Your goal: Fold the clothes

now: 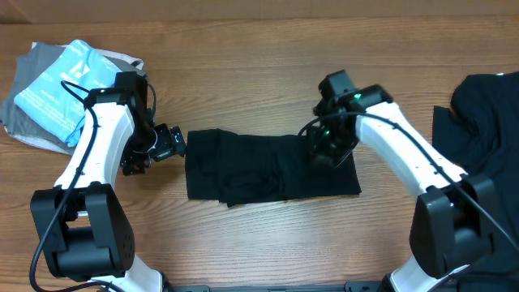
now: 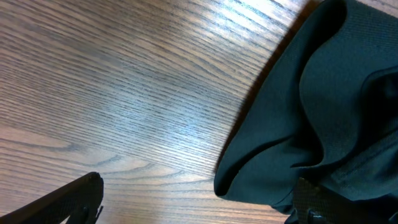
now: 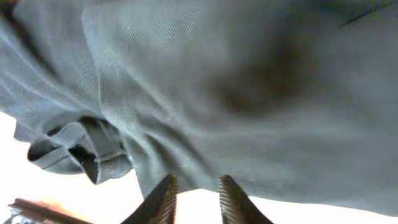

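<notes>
surface: light-brown wood-grain tabletop (image 1: 259,49) fills the whole overhead view | grain: fine streaks running side to side | finish: smooth, with a pale bluish sheen across the boards in the left wrist view | light: even and soft, faint shadows | right wrist view: tabletop washed out almost white

your black cotton t-shirt (image 1: 268,166) lies mid-table, folded into a wide flat rectangle, long side running left to right. the cloth is soft and matte, the layers overlap, and the lower edge is slightly uneven, with one corner poking out at the bottom left of centre. from the left wrist view its left end shows thick rounded folds resting on the wood. from the right wrist view the cloth is creased, with a hemmed edge curled under at lower left. a second black garment (image 1: 486,122) sits crumpled at the table's right edge, partly out of frame and well apart from the first.
</notes>
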Available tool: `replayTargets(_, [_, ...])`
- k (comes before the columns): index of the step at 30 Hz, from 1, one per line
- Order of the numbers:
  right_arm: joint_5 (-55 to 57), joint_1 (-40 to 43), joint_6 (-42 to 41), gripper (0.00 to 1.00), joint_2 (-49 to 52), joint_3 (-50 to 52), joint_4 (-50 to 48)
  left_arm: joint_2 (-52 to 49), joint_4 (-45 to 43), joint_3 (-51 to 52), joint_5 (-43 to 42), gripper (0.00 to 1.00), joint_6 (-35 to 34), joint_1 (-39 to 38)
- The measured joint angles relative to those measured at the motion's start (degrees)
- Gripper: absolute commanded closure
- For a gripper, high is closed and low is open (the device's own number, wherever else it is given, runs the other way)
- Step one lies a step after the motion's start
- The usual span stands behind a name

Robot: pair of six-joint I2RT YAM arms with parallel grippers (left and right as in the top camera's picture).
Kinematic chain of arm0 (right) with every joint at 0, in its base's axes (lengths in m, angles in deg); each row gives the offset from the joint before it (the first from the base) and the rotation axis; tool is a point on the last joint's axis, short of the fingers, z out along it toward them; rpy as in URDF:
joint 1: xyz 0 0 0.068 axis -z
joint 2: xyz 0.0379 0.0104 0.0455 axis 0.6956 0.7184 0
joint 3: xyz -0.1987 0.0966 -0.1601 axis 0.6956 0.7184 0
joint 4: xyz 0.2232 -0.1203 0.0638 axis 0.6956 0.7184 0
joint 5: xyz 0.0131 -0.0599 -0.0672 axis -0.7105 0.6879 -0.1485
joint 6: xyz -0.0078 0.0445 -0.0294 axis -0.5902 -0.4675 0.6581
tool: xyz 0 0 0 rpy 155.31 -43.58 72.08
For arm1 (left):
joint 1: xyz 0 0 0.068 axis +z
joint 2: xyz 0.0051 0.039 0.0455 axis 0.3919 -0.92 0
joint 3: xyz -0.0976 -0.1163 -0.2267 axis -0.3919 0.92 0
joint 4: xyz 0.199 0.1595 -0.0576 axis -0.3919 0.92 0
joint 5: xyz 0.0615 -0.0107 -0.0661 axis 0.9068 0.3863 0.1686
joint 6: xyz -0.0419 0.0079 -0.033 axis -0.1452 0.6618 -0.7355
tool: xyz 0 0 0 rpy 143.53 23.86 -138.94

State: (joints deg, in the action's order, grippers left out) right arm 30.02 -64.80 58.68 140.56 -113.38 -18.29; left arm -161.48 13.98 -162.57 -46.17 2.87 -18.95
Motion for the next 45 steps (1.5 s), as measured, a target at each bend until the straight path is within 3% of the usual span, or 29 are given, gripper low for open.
replayTargets(10, [-5.09,-6.25,-3.15,0.78,0.00,12.46,-16.39,0.00,-0.02,0.00,0.00,0.00,0.00,0.00])
replayTargets(14, [-7.08,-7.43,-4.13,0.80,0.00,14.58,-18.60,0.00,-0.02,0.00,0.02,0.00,0.00,0.00])
replayTargets(31, [-10.97,-1.09,-4.15,0.80,-5.79,4.72,-16.41,0.00,-0.02,0.00,0.02,0.00,0.00,0.00])
replayTargets(45, [-9.99,-4.17,-3.89,0.76,6.14,4.83,-27.43,0.00,0.00,0.00,0.00,0.00,0.00,0.00])
